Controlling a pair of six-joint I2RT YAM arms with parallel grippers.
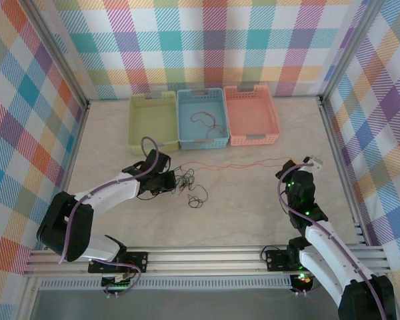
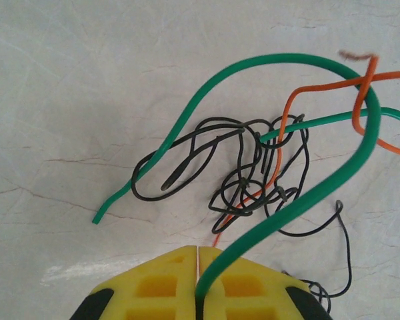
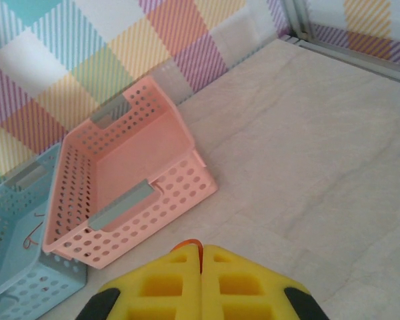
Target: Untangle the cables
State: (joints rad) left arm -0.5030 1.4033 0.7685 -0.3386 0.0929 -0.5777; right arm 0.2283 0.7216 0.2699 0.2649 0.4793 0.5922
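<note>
Lot: a tangle of thin, flexible cables (image 1: 187,183) in green, red-orange and black lay on the pale, marble-patterned tabletop (image 1: 253,207). It was in the open, in front of the baskets and outside them, just beside the left gripper (image 2: 199,252). That gripper's yellow block-shaped pads (image 2: 153,287) were pressed together on the green cable (image 2: 287,59), which rose from between them, arched over the knot and ended loose on the table at the left. The black cable (image 2: 220,121), the thinnest, was coiled in several small loops at the middle of the knot. The orange cable (image 2: 327,85) threaded down through those loops and crossed over the green one at the upper right. In the top view two red-orange strands ran side by side across the table from the knot to the right gripper (image 3: 200,250). This gripper's yellow pads were likewise closed, with a small stub of orange showing pinched at their tip. The right gripper was well apart from the left, near the table's right edge. Along the far edge stood three perforated plastic baskets side by side: a yellow-green basket (image 1: 153,123) on the left, a light blue basket (image 1: 203,142) in the middle and a salmon-pink basket (image 1: 250,117) on the right. A separate thin reddish wire (image 1: 203,120) lay looped inside the light blue basket. The enclosure walls (image 1: 27,100) bore a multicoloured checked pattern.
</note>
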